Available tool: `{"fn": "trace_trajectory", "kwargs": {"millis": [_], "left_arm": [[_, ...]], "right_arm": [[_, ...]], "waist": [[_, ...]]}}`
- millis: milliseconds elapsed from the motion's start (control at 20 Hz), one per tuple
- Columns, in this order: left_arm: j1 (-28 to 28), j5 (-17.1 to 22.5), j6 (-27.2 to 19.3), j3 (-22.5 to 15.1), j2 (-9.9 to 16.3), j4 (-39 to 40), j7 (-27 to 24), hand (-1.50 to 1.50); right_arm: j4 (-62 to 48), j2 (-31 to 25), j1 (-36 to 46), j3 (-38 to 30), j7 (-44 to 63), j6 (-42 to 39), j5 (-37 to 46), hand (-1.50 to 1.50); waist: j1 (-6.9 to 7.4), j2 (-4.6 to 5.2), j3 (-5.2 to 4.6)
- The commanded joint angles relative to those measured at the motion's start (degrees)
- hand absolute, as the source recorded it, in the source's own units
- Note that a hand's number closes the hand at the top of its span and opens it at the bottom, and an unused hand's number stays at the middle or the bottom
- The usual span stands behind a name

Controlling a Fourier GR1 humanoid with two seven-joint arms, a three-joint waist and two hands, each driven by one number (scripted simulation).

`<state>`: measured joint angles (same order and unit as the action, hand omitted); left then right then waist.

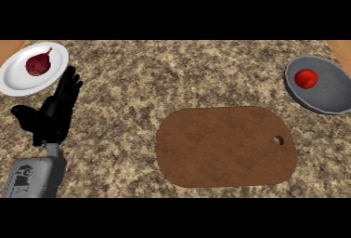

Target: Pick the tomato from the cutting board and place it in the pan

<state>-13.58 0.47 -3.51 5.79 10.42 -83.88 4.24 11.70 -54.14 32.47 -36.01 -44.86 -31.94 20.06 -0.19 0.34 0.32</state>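
The tomato lay already in the pan; the board was bare. The left hand rested open, holding nothing. I judge no further move was needed.

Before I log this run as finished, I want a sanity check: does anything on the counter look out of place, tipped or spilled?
Nothing stands out. The tomato sits inside the grey pan, the brown cutting board lies flat and bare, and a red onion rests on the white plate. The left hand is open beside the plate.
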Motion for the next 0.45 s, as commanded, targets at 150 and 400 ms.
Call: {"fn": "trace_trajectory", "kwargs": {"millis": [150,400], "left_arm": [[-0.6,-0.6,-0.7,0.3,0.4,0.1,0.7,0.00],[3.8,0.7,1.5,0.1,0.4,-1.8,-1.0,0.00]], "right_arm": [[2.1,-2.3,-5.9,0.6,-9.7,-16.5,-2.5,-1.50],[5.8,-2.5,-8.0,1.9,-8.7,-13.7,-3.7,-1.50]], "waist": [[-0.66,-0.21,-0.05],[0.31,-0.45,-0.17]]}}
